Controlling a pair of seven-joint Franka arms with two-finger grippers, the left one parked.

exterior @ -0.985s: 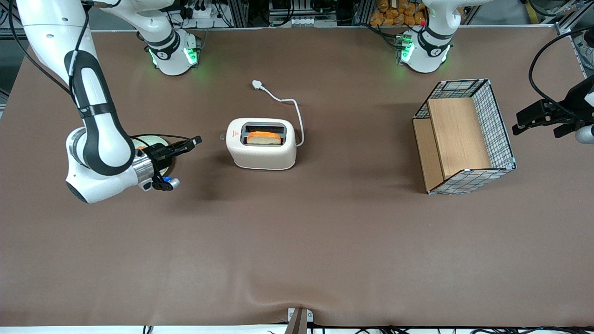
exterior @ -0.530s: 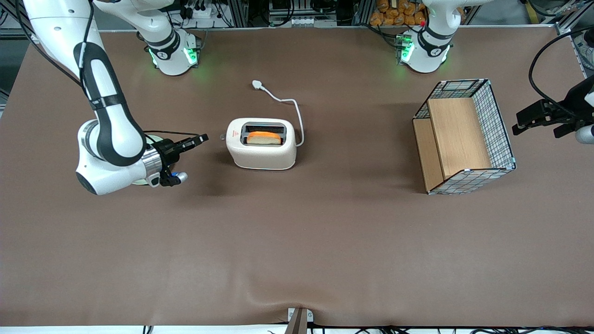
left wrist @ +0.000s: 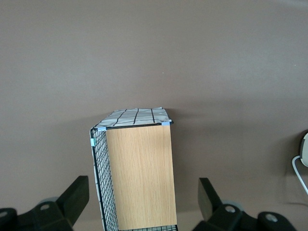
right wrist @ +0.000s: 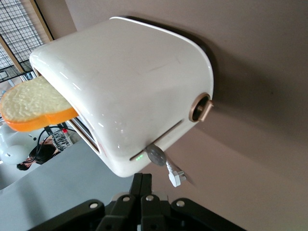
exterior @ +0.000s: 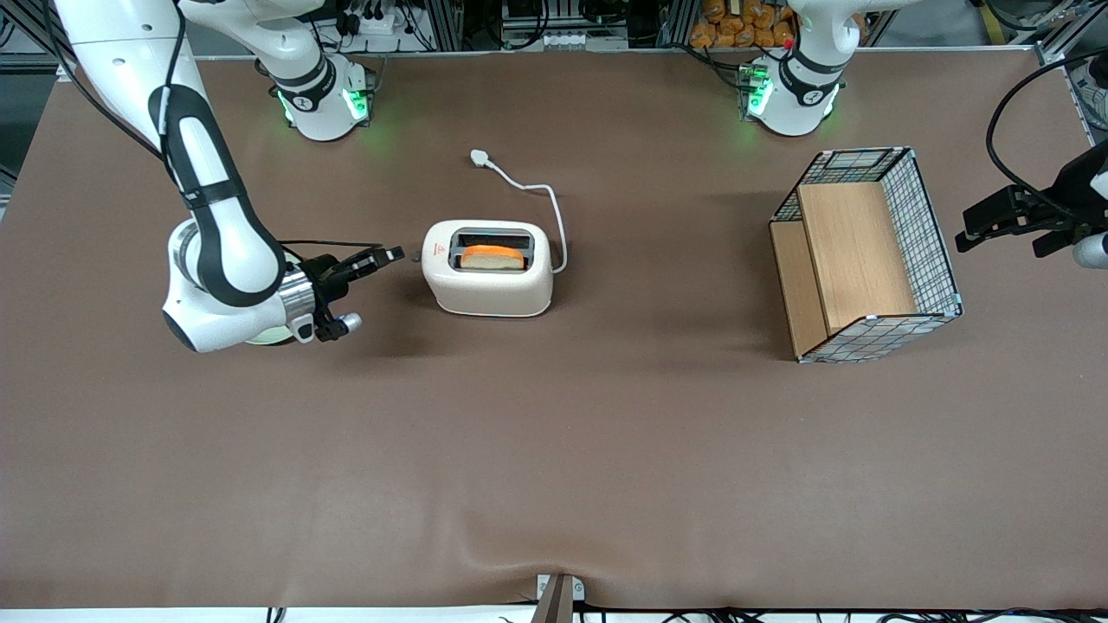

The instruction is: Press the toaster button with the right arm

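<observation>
Toaster [exterior: 487,268] mid-surface, nearer edge by arm bases; bread slice [exterior: 493,257] in slot. Toaster button [exterior: 415,256]: small stiff lever on narrow end; smooth, light body may slide. Gripper [exterior: 391,254] just beside button, fingers together, empty. Press with tip, no grasp.

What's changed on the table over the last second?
The right arm has carried its gripper sideways toward the toaster, stopping just short of the toaster button; nothing is grasped. The toaster, the bread slice in its slot, the cord and the wire basket stayed put.
</observation>
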